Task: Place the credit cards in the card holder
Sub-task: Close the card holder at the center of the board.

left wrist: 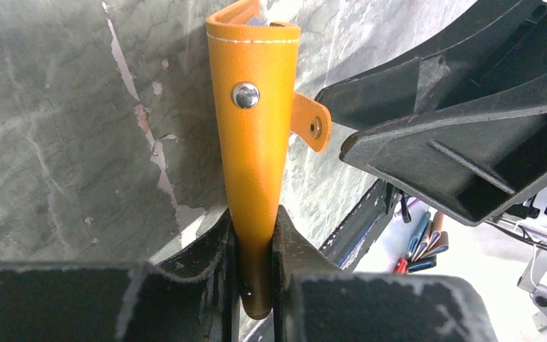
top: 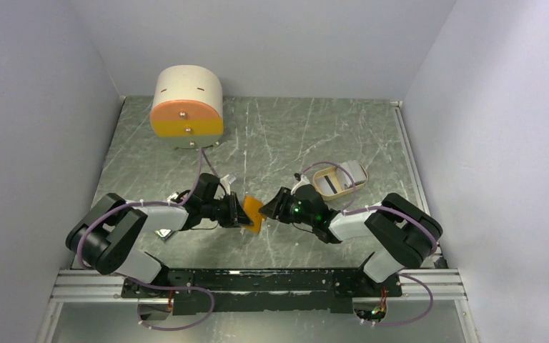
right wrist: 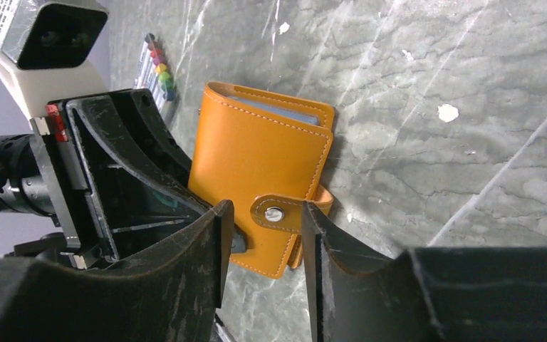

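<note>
My left gripper (left wrist: pixel 254 239) is nearest the lens, and its fingers are pinched narrow on the bottom edge of the card holder (left wrist: pixel 253 164), which stands up between them, clear of the table (top: pixel 293 136). My right gripper (right wrist: pixel 265 217) faces it from 3 o'clock with its fingers part-way open. They stand either side of the snap tab (right wrist: pixel 278 212), and as far as I can see they touch nothing.

From above, the holder hangs between my two grippers, near the table's 6 o'clock edge. What I take for the credit cards (top: pixel 355 171) lies in the tan tray (top: pixel 322 187), at about 2 o'clock from the holder.

I judge the step to be freeing that tab so the covers can open. I cannot tell whether the snap is pressed home. My right wrist view shows it lying across the face, while my left wrist view shows it standing off the side.

To do this well:
- Close my right fingers on the tab alone, never across both covers.
- Peel it away toward 3 o'clock instead of jerking it.
- Grip firmly with my left fingers, because their hold is low and the holder could pivot or slip out.
</note>
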Action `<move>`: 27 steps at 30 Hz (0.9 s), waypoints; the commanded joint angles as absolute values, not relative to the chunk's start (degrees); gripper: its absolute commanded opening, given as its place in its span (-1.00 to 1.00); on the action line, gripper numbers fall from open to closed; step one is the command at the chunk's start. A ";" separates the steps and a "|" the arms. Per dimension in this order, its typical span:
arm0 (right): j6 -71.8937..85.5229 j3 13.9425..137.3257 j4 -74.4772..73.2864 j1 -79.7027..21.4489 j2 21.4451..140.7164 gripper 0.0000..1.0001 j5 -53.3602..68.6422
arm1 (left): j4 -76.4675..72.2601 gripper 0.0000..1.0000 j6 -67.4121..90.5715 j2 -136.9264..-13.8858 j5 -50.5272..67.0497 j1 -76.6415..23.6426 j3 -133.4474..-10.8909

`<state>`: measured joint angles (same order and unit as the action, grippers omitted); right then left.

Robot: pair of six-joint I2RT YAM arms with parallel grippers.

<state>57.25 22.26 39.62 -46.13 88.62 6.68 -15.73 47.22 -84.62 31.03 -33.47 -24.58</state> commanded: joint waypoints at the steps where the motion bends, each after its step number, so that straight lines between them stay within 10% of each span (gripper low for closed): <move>1: 58.49 23.27 38.33 -45.76 88.88 -0.11 4.87 | -14.44 -0.82 45.97 -83.81 30.44 -34.16 -25.15; 12: 60.08 22.46 43.86 -45.76 92.39 -0.39 8.14 | -14.64 -0.82 46.23 -83.65 30.67 -34.31 -24.97; 27: 59.69 22.65 46.94 -46.24 95.24 -0.27 13.28 | -15.49 -0.82 46.49 -84.31 31.01 -34.46 -24.96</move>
<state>60.10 22.46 46.06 -45.93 94.39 10.81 -15.59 47.18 -84.31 31.05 -33.76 -24.60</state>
